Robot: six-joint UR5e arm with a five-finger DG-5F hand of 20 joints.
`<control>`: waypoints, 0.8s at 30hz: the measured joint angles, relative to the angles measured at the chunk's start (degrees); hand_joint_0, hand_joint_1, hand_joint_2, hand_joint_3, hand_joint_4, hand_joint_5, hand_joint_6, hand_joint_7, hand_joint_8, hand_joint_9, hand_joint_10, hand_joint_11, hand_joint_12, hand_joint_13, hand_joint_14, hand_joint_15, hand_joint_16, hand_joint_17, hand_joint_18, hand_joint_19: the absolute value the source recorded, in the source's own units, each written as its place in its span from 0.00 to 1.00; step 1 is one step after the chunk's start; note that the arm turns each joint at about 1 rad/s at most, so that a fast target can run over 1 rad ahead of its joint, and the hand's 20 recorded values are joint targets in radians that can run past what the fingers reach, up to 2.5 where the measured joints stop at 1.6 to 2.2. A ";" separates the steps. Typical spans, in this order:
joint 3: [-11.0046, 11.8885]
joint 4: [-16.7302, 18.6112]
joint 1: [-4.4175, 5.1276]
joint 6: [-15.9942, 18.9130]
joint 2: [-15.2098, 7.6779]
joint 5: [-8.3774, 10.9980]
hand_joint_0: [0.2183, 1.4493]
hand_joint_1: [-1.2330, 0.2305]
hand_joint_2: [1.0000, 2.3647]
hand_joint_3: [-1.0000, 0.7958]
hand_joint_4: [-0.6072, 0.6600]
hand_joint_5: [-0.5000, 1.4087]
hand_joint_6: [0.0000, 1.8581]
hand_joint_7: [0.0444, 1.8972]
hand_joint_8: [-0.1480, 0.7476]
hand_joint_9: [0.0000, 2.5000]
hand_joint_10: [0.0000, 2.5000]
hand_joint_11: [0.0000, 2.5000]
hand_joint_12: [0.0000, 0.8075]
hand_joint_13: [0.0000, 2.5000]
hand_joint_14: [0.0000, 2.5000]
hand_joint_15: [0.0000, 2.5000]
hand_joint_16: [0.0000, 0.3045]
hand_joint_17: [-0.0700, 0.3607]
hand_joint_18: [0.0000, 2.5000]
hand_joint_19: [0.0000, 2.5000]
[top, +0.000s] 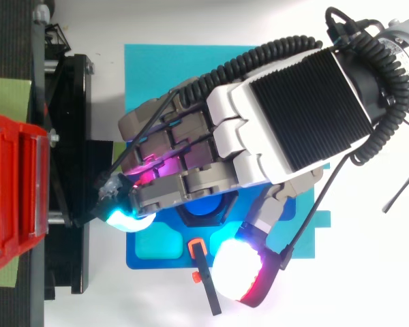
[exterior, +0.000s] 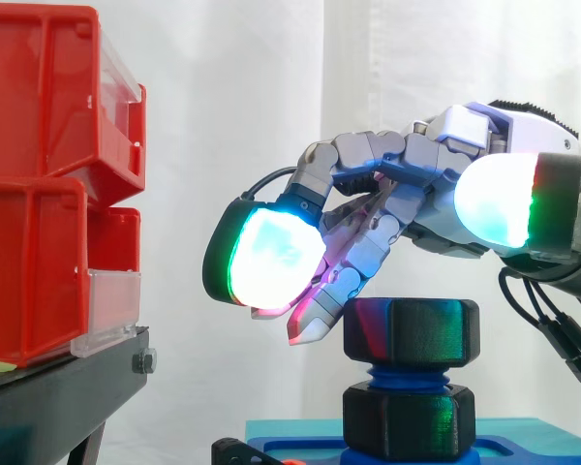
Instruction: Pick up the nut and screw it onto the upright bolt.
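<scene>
Side view first: I see the hand (exterior: 397,160) reaching in from the right and hovering over the nut (exterior: 412,331), its fingers loosely bent and gripping nothing, the thumb's glowing pad (exterior: 499,199) held high and well apart. One pale fingertip (exterior: 310,327) hangs just beside the nut's upper left edge; whether they touch I cannot tell. The nut sits on the blue upright bolt (exterior: 405,374), thread showing beneath it, above a second black hex piece (exterior: 410,418) on the blue base (exterior: 300,448). Red bins (exterior: 39,194) stand at left. From the top, the hand (top: 286,116) partly covers the bolt (top: 208,206) and nut (top: 188,215), with the thumb (top: 238,269) splayed off to one side over the base (top: 157,251)
</scene>
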 measured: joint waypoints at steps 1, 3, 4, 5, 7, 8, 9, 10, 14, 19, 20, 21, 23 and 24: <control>0.00 0.00 0.00 0.00 0.00 0.00 0.21 0.70 0.00 0.28 0.63 0.23 0.27 0.42 0.41 0.45 0.00 0.00 0.22 0.34 0.00 0.00 0.08 0.28 0.27 0.07; 0.00 0.06 -0.06 -0.01 0.00 0.00 0.21 0.70 0.00 0.28 0.63 0.23 0.27 0.42 0.41 0.45 0.00 0.00 0.22 0.34 0.00 0.00 0.08 0.28 0.27 0.07; 0.00 0.11 -0.11 -0.01 0.00 0.00 0.21 0.70 0.00 0.28 0.63 0.23 0.27 0.42 0.41 0.45 0.00 0.00 0.22 0.34 0.00 0.00 0.08 0.28 0.27 0.07; 0.00 0.16 -0.15 -0.01 0.00 -0.01 0.21 0.70 0.00 0.28 0.63 0.23 0.27 0.42 0.41 0.45 0.00 0.00 0.22 0.34 0.00 0.00 0.08 0.28 0.27 0.06; -0.01 0.19 -0.25 -0.01 0.00 -0.04 0.21 0.70 0.00 0.28 0.63 0.23 0.27 0.42 0.41 0.45 0.00 0.00 0.22 0.34 0.00 0.00 0.08 0.28 0.27 0.06; -0.02 0.15 -0.31 -0.01 0.00 -0.06 0.21 0.70 0.00 0.28 0.63 0.23 0.27 0.42 0.41 0.45 0.00 0.00 0.22 0.34 0.00 0.00 0.08 0.28 0.27 0.06; -0.04 0.11 -0.35 -0.01 0.00 -0.08 0.21 0.70 0.00 0.28 0.63 0.23 0.27 0.42 0.41 0.45 0.00 0.00 0.22 0.34 0.00 0.00 0.07 0.28 0.27 0.06; -0.04 0.07 -0.40 -0.01 0.00 -0.11 0.22 0.70 0.00 0.28 0.63 0.23 0.27 0.42 0.41 0.45 0.00 0.00 0.22 0.34 0.00 0.00 0.07 0.28 0.26 0.06; -0.16 -0.05 -0.81 -0.01 0.00 -0.22 0.22 0.70 0.00 0.28 0.64 0.23 0.27 0.48 0.41 0.45 0.00 0.00 0.22 0.34 0.00 0.00 0.07 0.28 0.26 0.06; -0.46 -0.20 -1.52 -0.01 0.00 -0.60 0.22 0.69 0.00 0.28 0.63 0.24 0.27 0.56 0.42 0.46 0.00 0.00 0.22 0.34 0.00 0.00 0.07 0.27 0.27 0.06; -0.54 -0.21 -1.65 -0.01 0.00 -0.70 0.22 0.69 0.00 0.28 0.63 0.24 0.27 0.58 0.42 0.46 0.00 0.00 0.22 0.34 0.00 0.00 0.07 0.27 0.27 0.06; -0.63 -0.22 -1.73 -0.01 0.00 -0.75 0.22 0.68 0.00 0.28 0.62 0.24 0.27 0.60 0.43 0.46 0.00 0.00 0.22 0.34 0.00 0.00 0.07 0.27 0.27 0.06; -0.91 -0.16 -1.92 -0.01 0.00 -0.82 0.22 0.67 0.00 0.28 0.61 0.24 0.27 0.64 0.43 0.46 0.00 0.01 0.22 0.34 0.00 0.00 0.07 0.27 0.27 0.06; -1.05 -0.11 -2.05 -0.01 0.00 -0.85 0.22 0.67 0.00 0.28 0.60 0.24 0.27 0.67 0.43 0.46 0.00 0.01 0.22 0.35 0.00 0.00 0.07 0.27 0.27 0.06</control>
